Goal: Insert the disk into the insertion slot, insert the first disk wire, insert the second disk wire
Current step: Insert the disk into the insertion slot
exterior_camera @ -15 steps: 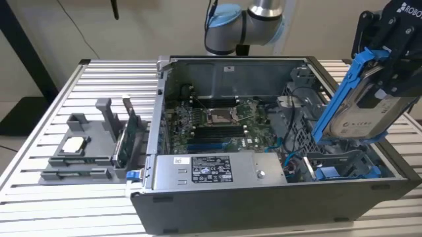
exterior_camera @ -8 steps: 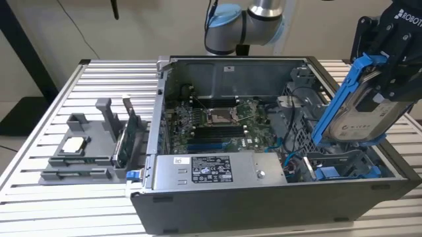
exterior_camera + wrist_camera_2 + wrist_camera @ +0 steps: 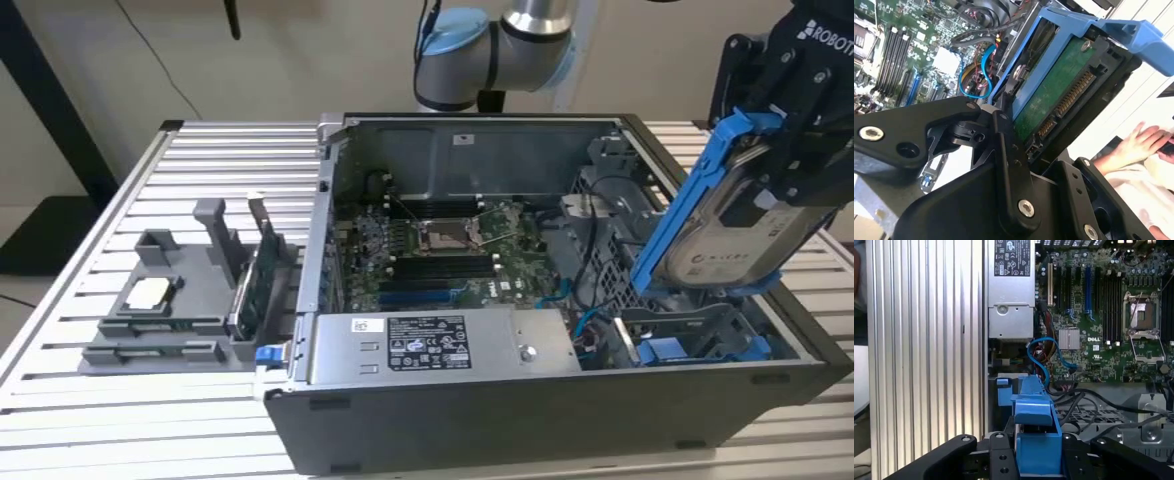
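Your jaws are closed tight on the disk (image 3: 727,230), pinching its upper end, blue carrier frame and all, so the drive hangs in the air over the open computer case (image 3: 534,420) rather than sitting in anything. In the exterior view it's out at about 3 o'clock in the frame, and its long axis runs tilted from roughly 1 o'clock down to 7 o'clock, lower end pointing into the case. The bit that matters: the insertion slot (image 3: 694,325), that grey bay with the blue fittings, sits near 6 o'clock from the disk's lower end, just beside it. I can't tell whether they're touching. From the look of it the disk isn't seated, and neither wire is plugged into it. The power supply box (image 3: 414,345) is off at 9 o'clock from the slot, and the whole case sits on the slatted desk (image 3: 80,420).
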Tool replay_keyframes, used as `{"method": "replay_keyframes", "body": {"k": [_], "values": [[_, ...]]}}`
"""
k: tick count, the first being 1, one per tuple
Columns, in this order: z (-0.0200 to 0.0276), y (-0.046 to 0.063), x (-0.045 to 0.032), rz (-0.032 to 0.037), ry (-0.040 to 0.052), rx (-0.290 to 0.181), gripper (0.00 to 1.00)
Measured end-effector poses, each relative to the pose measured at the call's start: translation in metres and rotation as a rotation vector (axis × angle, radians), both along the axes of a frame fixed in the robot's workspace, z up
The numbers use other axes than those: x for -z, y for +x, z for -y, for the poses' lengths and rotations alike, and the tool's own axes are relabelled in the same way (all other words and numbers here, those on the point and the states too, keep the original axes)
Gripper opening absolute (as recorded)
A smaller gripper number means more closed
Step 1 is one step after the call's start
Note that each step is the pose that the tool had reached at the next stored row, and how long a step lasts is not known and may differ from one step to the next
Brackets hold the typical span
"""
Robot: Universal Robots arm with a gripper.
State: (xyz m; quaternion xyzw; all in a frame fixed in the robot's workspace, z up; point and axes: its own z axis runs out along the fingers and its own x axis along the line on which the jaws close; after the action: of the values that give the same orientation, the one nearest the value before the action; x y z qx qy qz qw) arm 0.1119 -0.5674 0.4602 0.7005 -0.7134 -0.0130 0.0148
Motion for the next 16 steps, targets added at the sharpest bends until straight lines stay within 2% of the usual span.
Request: {"method": "replay_keyframes", "body": {"k": [16], "values": [[0.0000, 0.0007, 0.0094, 0.0000, -0.0002, 0.000, 0.33]]}}
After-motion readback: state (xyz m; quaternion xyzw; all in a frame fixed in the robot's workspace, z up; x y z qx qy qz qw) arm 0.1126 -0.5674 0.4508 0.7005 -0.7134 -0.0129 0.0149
